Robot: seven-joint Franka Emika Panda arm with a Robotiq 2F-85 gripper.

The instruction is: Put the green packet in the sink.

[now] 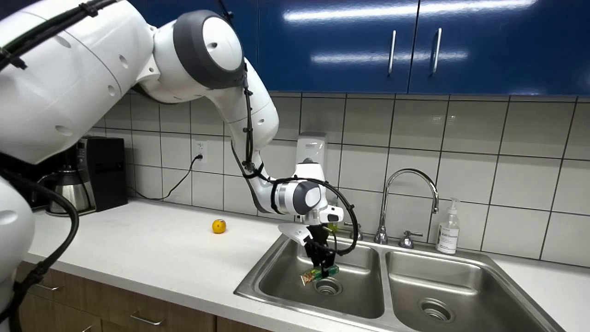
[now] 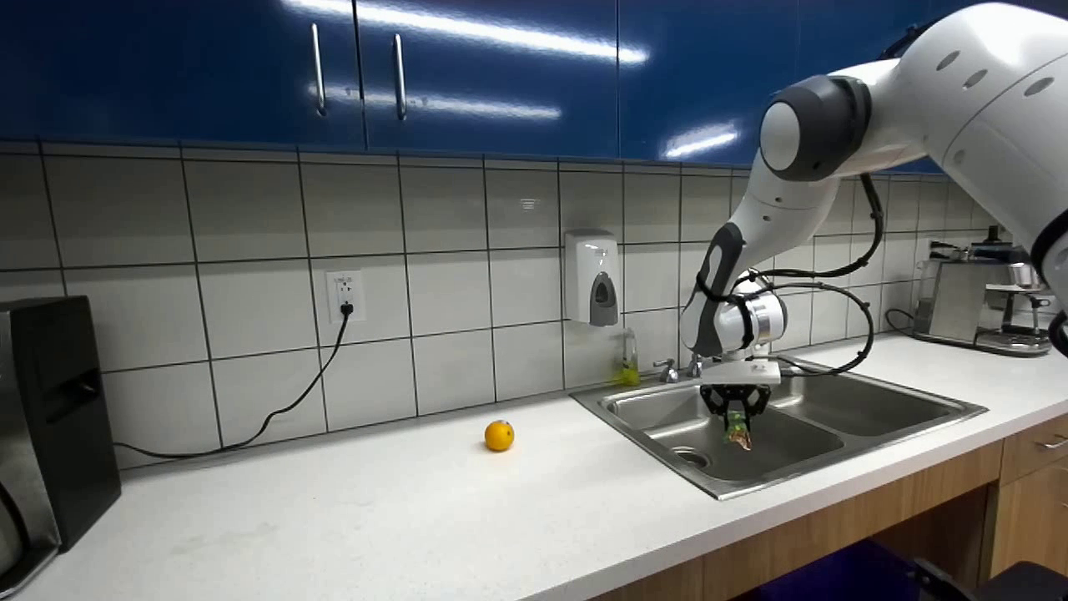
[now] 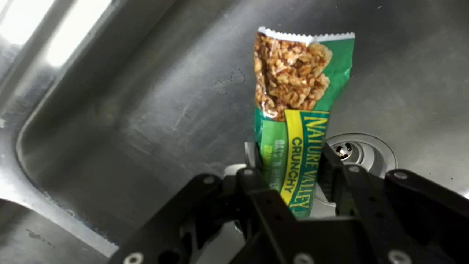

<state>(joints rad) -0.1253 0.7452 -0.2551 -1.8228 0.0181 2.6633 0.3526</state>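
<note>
Looming nearest the lens, the gripper (image 3: 288,159) is filling the bottom of the wrist view, its fingers (image 3: 331,172) clamping the green packet (image 3: 295,113) from both sides. The packet's granola-printed end is pointing toward the top of that frame, and a drain (image 3: 361,157) is showing just right of it. In an exterior view, the gripper is holding the packet over the left basin (image 1: 357,295) of the sink (image 1: 251,281), lower centre; whether it is touching the basin cannot be told. Right of centre, a curved faucet (image 1: 384,203) is standing, with a pump bottle (image 1: 448,233) to its right. In an exterior view, a round orange object (image 2: 499,436) is sitting on the countertop (image 2: 334,517) near the middle.
</note>
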